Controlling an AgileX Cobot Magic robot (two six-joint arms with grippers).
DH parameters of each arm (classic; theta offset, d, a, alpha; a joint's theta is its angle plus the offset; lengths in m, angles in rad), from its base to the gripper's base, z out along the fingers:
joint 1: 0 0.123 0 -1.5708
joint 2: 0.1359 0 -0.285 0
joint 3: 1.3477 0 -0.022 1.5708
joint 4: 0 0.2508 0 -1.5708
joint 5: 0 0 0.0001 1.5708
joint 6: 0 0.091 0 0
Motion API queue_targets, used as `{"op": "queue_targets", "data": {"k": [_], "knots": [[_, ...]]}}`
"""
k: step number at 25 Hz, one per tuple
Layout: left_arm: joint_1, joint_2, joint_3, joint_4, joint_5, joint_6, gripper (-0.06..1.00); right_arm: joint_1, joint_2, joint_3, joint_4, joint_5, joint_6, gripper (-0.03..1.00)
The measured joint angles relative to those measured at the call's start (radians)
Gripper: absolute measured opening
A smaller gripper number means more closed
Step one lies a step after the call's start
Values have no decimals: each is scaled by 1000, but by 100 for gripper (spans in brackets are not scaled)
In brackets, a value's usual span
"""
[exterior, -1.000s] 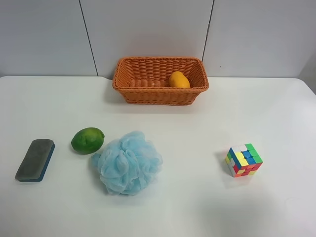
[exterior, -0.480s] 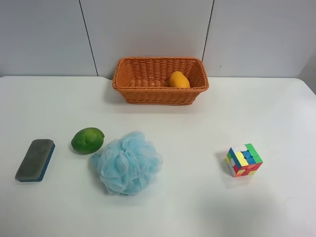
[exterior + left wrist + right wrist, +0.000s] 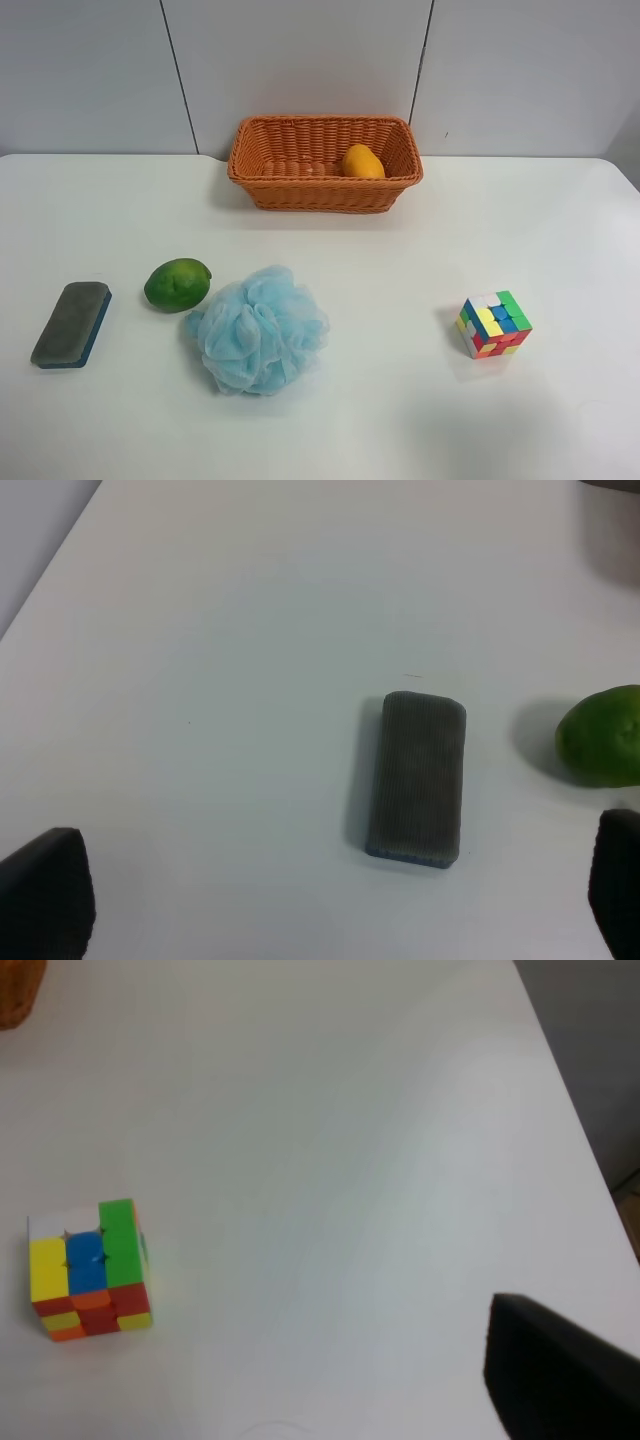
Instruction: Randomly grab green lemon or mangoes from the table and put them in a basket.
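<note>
The green lemon point(image 3: 177, 284) lies on the white table point(image 3: 400, 250) at the left, touching nothing; it also shows in the left wrist view point(image 3: 602, 735). The mango point(image 3: 362, 162) lies inside the wicker basket point(image 3: 325, 192) at the back centre. No arm shows in the exterior high view. My left gripper point(image 3: 330, 890) is open and empty, its fingertips point(image 3: 45, 895) wide apart above the table near the lemon. Of my right gripper only one finger point(image 3: 560, 1375) shows, with nothing beside it and nothing held.
A light-blue bath sponge point(image 3: 258, 328) sits just right of the lemon. A grey board eraser point(image 3: 71, 323) lies at the far left, also in the left wrist view point(image 3: 417, 776). A puzzle cube point(image 3: 493, 324) stands at the right, also in the right wrist view point(image 3: 90, 1270).
</note>
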Motion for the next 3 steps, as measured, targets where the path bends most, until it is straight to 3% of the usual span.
{"op": "queue_targets", "data": {"k": [3], "knots": [[0,0,0,0,0,0,99,0,0,0,0,0,0,98]]}}
